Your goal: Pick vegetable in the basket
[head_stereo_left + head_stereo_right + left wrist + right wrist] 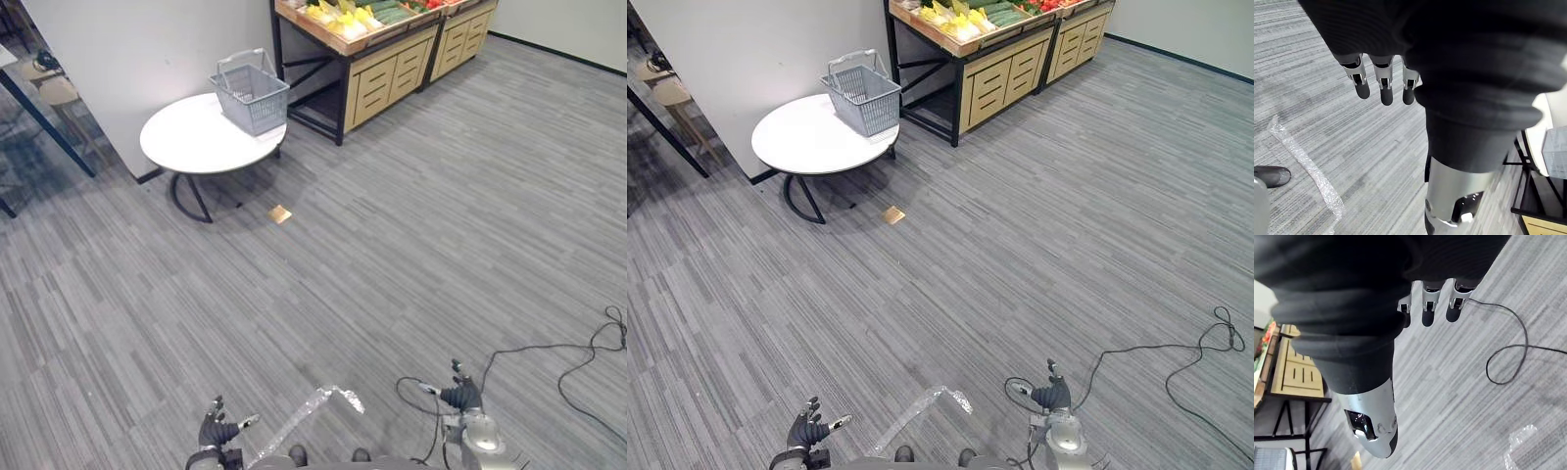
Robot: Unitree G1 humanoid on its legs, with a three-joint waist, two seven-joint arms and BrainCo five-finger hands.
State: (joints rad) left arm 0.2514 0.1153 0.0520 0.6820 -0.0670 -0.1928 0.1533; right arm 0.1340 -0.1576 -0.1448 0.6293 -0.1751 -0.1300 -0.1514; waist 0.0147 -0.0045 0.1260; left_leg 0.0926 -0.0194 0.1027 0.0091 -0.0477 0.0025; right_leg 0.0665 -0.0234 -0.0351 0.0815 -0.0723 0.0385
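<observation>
I have both hands down low and empty. My left hand [217,431] hangs with its fingers [1386,90] loose and straight, holding nothing, and my right hand [460,397] hangs the same way, fingers [1427,316] relaxed over bare carpet. The vegetables [353,20] lie far ahead of both hands, on top of a wooden stand [377,83]. The basket [251,96] sits far ahead of the left hand, on the near side of that stand, on a round white bench [191,142]; I cannot tell whether anything is in it. I judge the task barely begun: this is the approach, with no grasp under way. Next I need to walk forward to the stand until a hand can reach a vegetable, stepping clear of the plastic strip [309,411] lying just ahead between the hands.
</observation>
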